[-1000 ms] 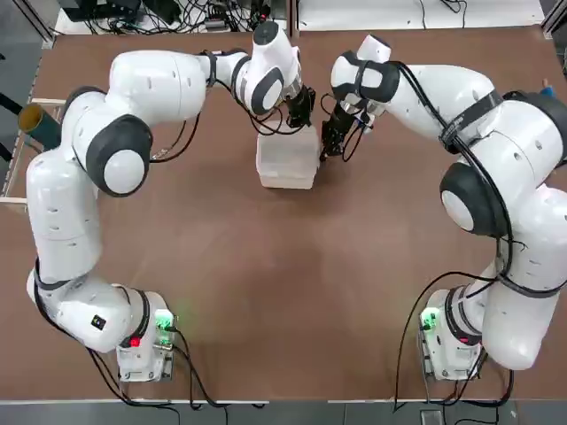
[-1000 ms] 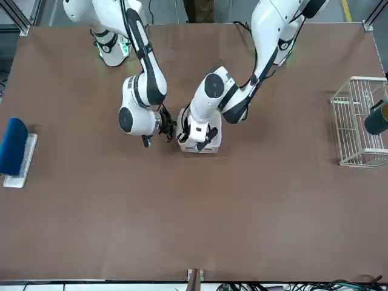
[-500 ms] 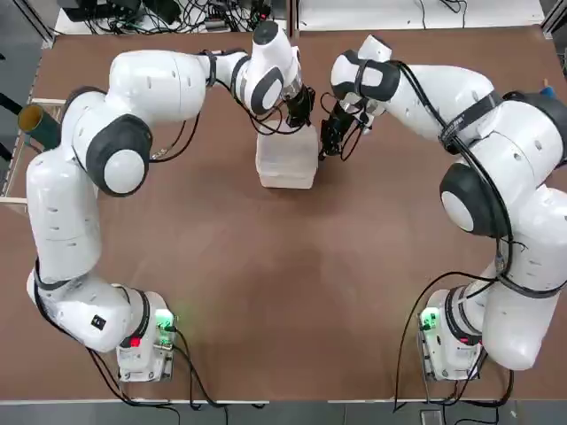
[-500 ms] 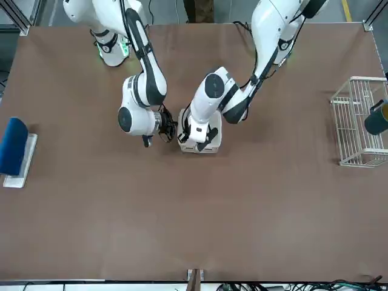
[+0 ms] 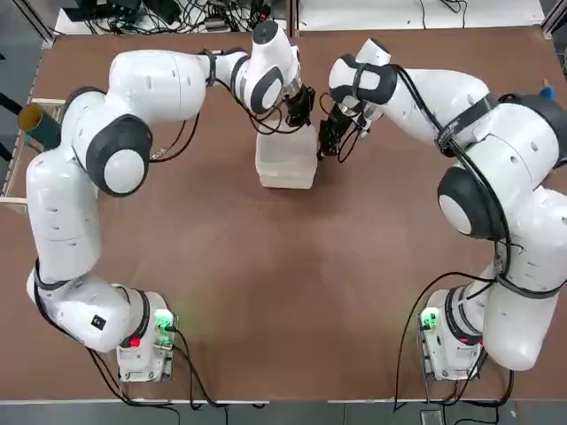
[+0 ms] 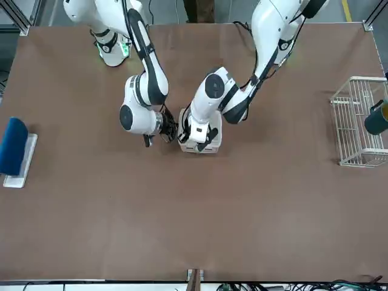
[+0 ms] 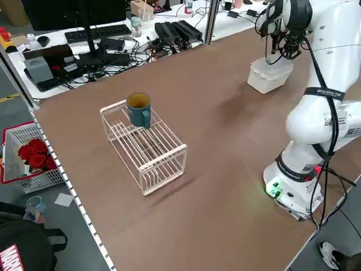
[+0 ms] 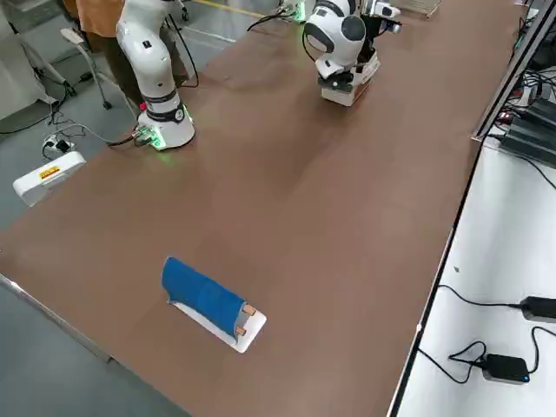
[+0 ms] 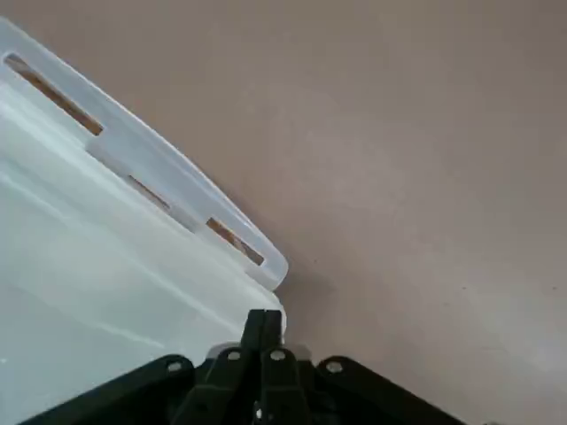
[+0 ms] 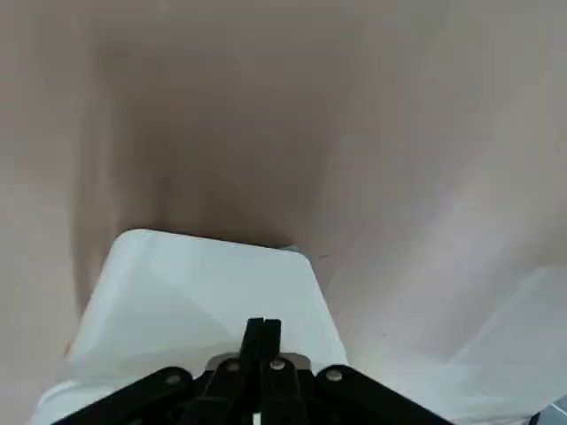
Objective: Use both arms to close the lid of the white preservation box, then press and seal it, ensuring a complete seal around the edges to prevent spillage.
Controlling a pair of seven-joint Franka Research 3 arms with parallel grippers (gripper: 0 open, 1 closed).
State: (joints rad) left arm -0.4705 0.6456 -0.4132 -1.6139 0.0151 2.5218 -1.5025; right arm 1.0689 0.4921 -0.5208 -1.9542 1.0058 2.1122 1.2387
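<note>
Slightly shifted, right gripper (image 5: pixel 326 146) and left gripper (image 5: pixel 297 113) press clenched fingertips on lid (image 5: pixel 288 155); box (image 7: pixel 269 77) looks light, thin, flexible, best pressed at rim

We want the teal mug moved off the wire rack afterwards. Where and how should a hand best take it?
Probably by the handle or rim, coming from above. The teal mug stands upright, mouth up, on top of the wire rack, and its handle faces the near side in the left side view. Nothing stands over it, so a downward approach looks free.
</note>
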